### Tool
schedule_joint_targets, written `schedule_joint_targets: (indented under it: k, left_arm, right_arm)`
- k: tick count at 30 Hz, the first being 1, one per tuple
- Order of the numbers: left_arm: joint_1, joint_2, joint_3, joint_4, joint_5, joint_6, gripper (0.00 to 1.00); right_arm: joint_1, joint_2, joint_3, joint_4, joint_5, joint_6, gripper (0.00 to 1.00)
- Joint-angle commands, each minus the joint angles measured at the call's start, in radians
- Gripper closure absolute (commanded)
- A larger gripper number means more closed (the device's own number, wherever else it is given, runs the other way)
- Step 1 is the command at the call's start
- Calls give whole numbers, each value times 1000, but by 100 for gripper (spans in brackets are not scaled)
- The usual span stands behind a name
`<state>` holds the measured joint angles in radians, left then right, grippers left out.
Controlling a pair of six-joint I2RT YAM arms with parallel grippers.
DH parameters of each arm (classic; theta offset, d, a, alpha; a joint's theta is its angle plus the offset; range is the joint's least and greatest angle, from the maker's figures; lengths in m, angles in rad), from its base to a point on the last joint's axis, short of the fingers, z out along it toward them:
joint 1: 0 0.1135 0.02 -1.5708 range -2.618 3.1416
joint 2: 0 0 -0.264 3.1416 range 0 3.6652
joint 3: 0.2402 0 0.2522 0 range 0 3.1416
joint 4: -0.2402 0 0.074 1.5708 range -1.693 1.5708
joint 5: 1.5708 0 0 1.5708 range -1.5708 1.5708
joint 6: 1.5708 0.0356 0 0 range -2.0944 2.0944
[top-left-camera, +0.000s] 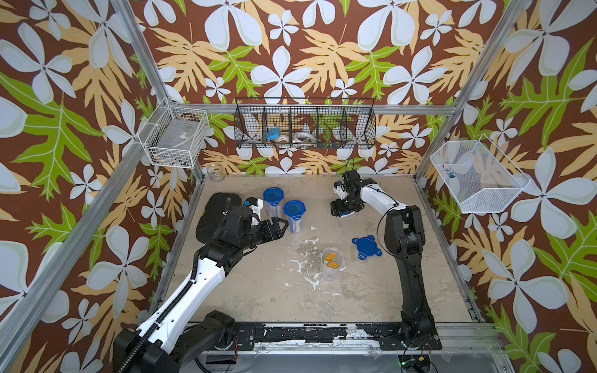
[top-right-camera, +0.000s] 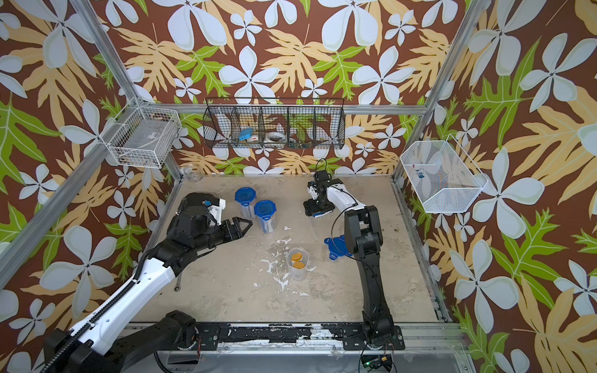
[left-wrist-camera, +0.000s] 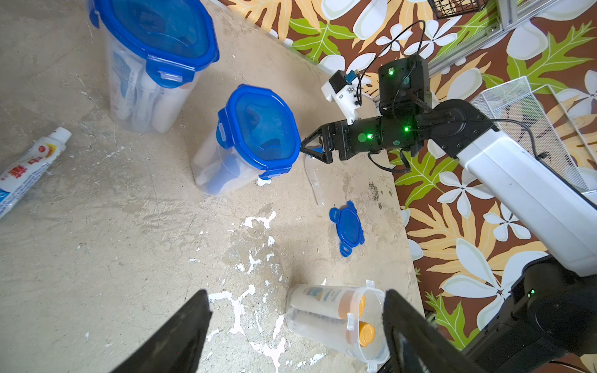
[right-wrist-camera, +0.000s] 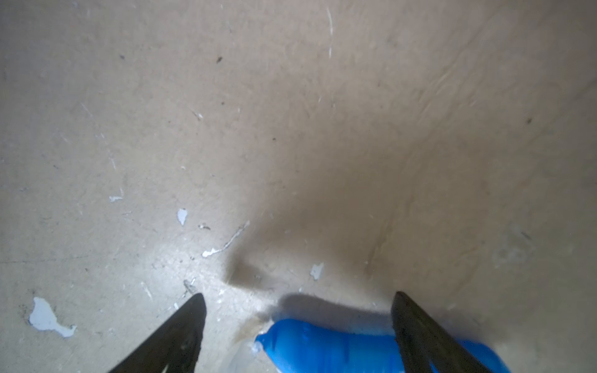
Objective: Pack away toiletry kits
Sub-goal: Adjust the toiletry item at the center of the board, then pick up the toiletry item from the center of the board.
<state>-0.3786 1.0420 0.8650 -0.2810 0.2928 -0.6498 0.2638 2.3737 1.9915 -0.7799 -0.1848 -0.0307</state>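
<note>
Toiletry kits part-packed: far lidded cup (top-left-camera: 273, 202) and near lidded cup (top-left-camera: 294, 214) closed, far left. Open cup (top-left-camera: 331, 273) holds bottles (top-left-camera: 329, 257) at centre of table (top-left-camera: 252, 290), lid (top-left-camera: 366, 247) loose on its right. Right hand (right-wrist-camera: 298, 294) open over toothbrush (right-wrist-camera: 323, 345); left hand (top-left-camera: 281, 226) open, empty. Next move, I judge: grip toothbrush, carry to open cup.

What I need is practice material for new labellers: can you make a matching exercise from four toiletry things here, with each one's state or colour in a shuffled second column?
Things
1. loose blue lid
2. open cup
3. toothpaste tube
4. lidded cup nearer the open cup

States
A. closed, blue lid clipped on
B. white with red print, lying on the table
C. upright, uncovered, holding gold-capped bottles
D. blue, flat on the table, covering nothing

Pairs: 1-D, 2-C, 3-B, 4-A
</note>
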Motion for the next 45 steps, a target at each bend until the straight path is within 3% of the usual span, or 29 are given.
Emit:
schedule_joint_targets:
  k: [1,8,16,17,26,33,43,45]
  left_arm:
    - [1,10,2,21,12,-9,15]
    - [1,44,12,58,28,-6,15]
    - [1,40,-4,68,37,1,14]
    - [1,40,-4,66,38,3,14]
    - [1,34,9,54,43,14,14]
    - [0,18,18,22,33,32,15]
    - [0,28,29,14,38,33,15]
    - [1,32,34,15,38,33,15]
  right_arm:
    - [-1,-30,-40,-23,-48,-4,10]
    - [1,-148,-247,32,-109,21,10]
    - [59,-258,-431,58,69,15,7]
    - [64,-271,-454,76,72,29,0]
    - [103,-287,-520,120,182,63,0]
    - [84,-324,-596,144,142,66,18]
    - [32,-393,-699,171,112,42,57]
    - [32,-398,-704,176,108,34,62]
